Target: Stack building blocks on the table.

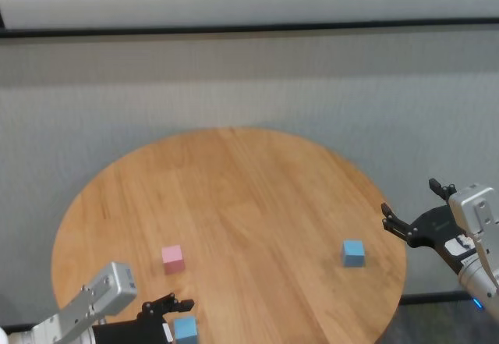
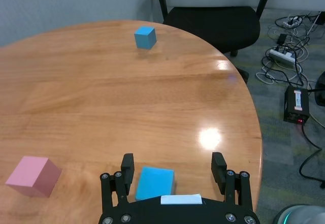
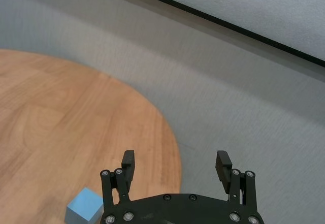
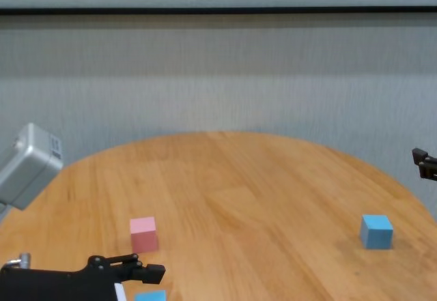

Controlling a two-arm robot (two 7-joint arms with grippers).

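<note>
My left gripper (image 2: 172, 169) hangs low over the near-left edge of the tabletop (image 1: 249, 203), jaws spread wide, forearm reaching in from the left side. My right gripper (image 3: 176, 164) hovers just off the right edge, jaws also spread.
</note>
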